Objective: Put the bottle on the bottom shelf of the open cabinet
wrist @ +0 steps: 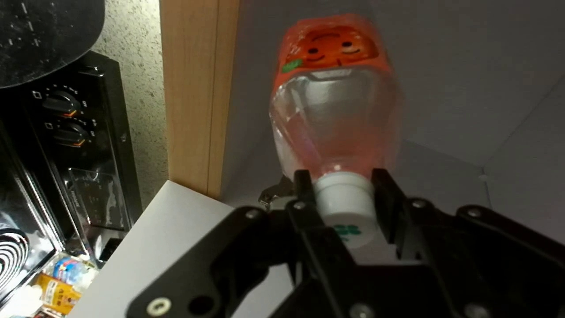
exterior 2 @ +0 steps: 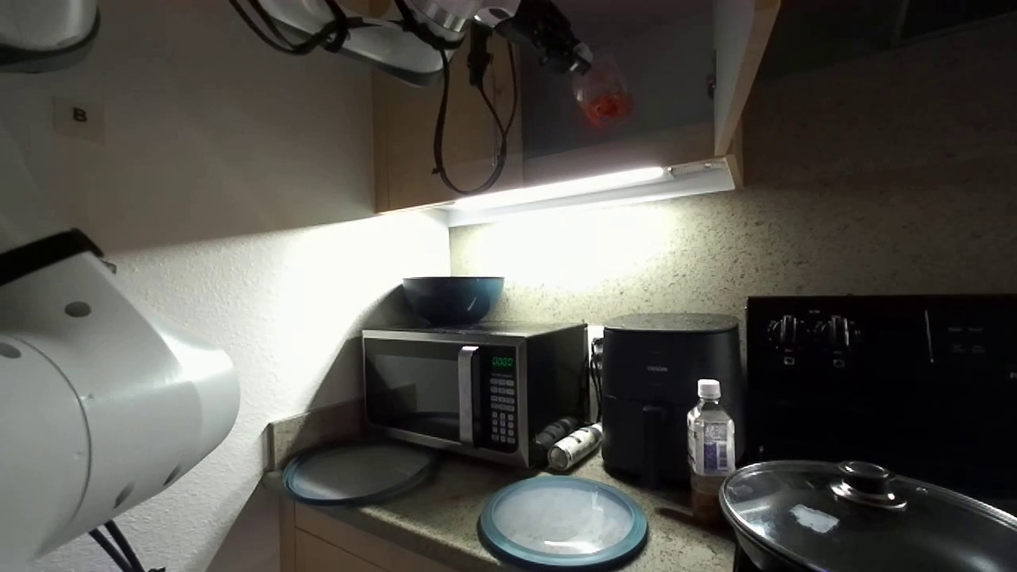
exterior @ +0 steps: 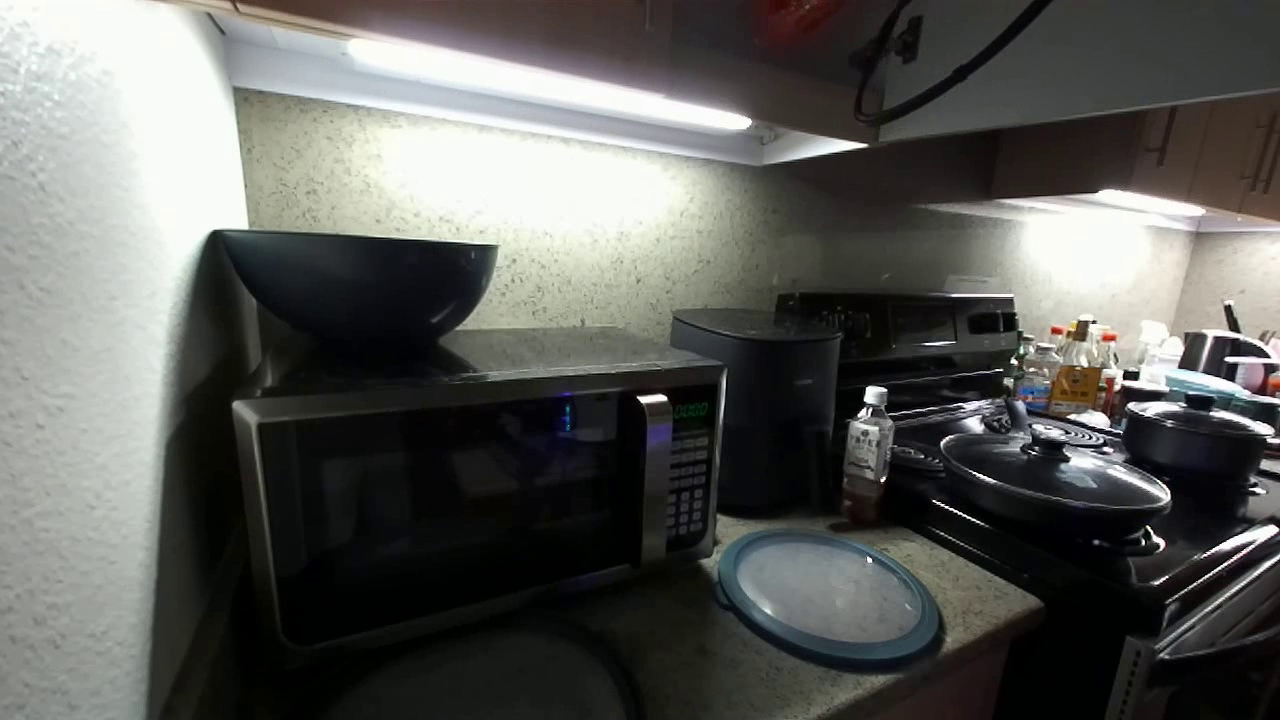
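Pinched by the cap (wrist: 346, 201), leaning base-first toward the open cabinet (exterior 2: 548, 119)

Start at the cabinet's mouth, at the gripper (wrist: 342, 179): clamped on the cap from both sides. And out along the bottle (wrist: 335, 115)! Runs away from the gripper, from cap to red-orange label (wrist: 335, 48) to base (exterior 2: 609, 117), leading with the base toward the cabinet's inside. Not upright, mind: tilted, showing lower at the base than at the cap in an exterior view. Drop now to the bottom shelf (exterior 2: 588, 160), showing as an edge along the cabinet's foot, seemingly apart from the base. Past the cabinet's front edge, or just short? Cannot tell. Needs, most likely, to swing upright, setting the base square to the shelf, then lower. Careful: might clip that front edge on the way in, leaning like this!
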